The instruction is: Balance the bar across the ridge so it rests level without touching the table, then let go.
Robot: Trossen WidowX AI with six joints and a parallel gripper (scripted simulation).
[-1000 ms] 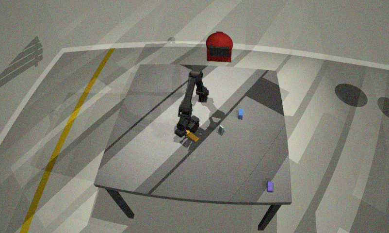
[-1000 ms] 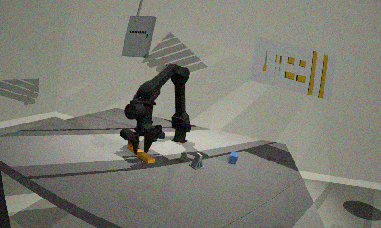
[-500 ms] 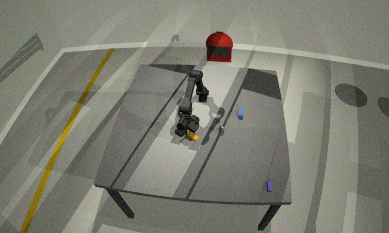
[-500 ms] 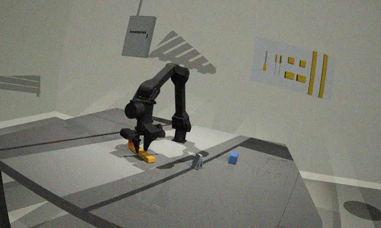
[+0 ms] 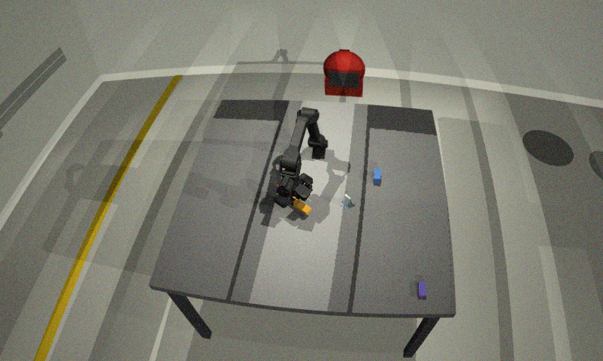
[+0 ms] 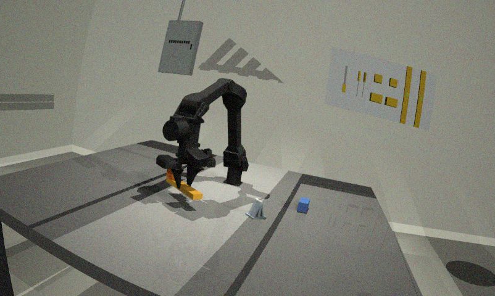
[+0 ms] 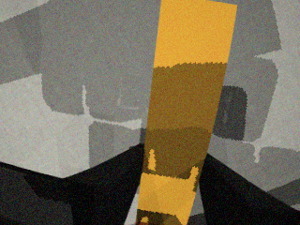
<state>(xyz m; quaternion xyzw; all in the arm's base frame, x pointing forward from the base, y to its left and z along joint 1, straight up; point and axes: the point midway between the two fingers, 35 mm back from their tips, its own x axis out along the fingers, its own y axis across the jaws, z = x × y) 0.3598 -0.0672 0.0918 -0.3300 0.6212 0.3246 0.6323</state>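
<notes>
The yellow-orange bar (image 5: 303, 207) (image 6: 193, 193) (image 7: 189, 89) has an upright orange block (image 6: 170, 174) at its far-left end. My gripper (image 6: 184, 186) (image 7: 172, 156) is shut on the bar between that block and the long free end, with a finger on each side. The bar hangs a little above the table, over the shadow of the arm, and looks roughly level. The small grey ridge (image 5: 346, 203) (image 6: 257, 209) stands on the table to the right of the bar, apart from it, with nothing on top. In the top view the arm hides the block end almost wholly.
A blue block (image 5: 377, 176) (image 6: 303, 205) lies to the right of the ridge, a little farther back. A purple block (image 5: 422, 289) lies near the front right corner of the table (image 5: 295, 268). The arm's base (image 5: 318, 152) (image 6: 233, 176) stands behind the ridge and the bar.
</notes>
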